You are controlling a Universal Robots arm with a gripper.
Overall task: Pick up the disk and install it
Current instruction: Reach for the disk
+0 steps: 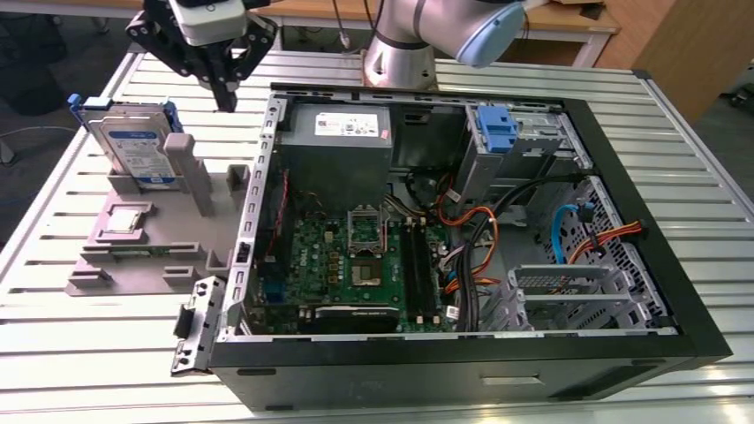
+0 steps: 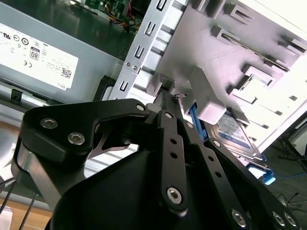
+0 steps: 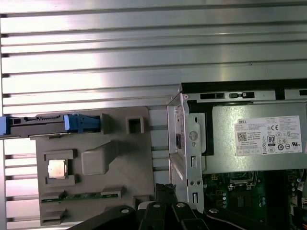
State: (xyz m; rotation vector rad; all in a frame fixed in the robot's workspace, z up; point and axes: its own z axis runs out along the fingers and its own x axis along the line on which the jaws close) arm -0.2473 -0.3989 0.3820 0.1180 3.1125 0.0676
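Note:
The disk [image 1: 133, 148], a silver drive with a white-and-blue label in a blue carrier, stands upright on its edge in a slot of the grey fixture [image 1: 141, 256] at the exterior view's left. From above, in the first wrist view, the disk [image 3: 45, 124] shows as a thin edge. In the second wrist view the disk [image 2: 236, 133] appears beyond a grey post. My gripper [image 1: 224, 95] hangs above the table between the disk and the computer case, its black fingers drawn together to a point with nothing in them. The gripper [image 2: 169, 97] [image 3: 165, 190] is apart from the disk.
The open computer case [image 1: 659, 291] lies on the slatted metal table [image 1: 106, 353]. Inside are a grey power supply [image 1: 339, 132], a motherboard [image 1: 353, 265], cables and a drive cage with a blue ribbed tab [image 1: 497, 132]. The fixture also holds a small chip [image 3: 56, 168].

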